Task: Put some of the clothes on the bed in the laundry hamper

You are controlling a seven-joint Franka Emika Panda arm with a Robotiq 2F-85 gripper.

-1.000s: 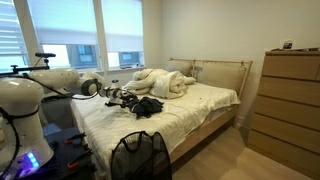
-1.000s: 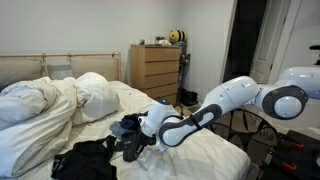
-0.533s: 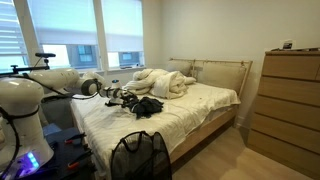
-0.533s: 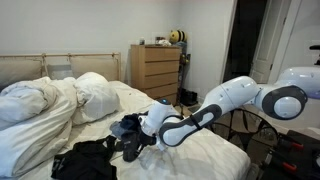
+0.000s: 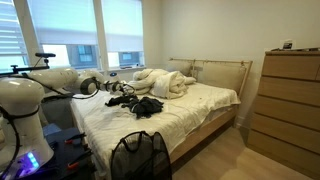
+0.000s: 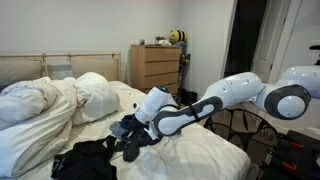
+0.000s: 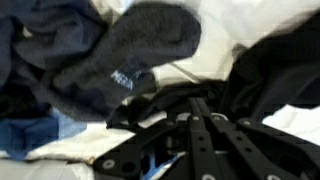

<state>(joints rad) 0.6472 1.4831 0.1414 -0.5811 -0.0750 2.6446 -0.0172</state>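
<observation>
We've got the gripper [image 6: 138,128] raised above the clothes pile [image 5: 146,105], toward the window-side edge of the bed [image 5: 200,110]. Wrist view's pretty blurry: a dark grey sock [image 7: 125,50] lies just ahead of the fingers, and we can't tell if they're pinching anything. The black mesh hamper [image 5: 140,155] stands on the floor by the bed's foot corner.

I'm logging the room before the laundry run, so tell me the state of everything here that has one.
Clothes: heaped on the bed.
Laundry hamper: upright, top open.
Gripper: over the clothes; shut.
Duvet: bunched at the head end.
Dresser drawers: shut.
</observation>
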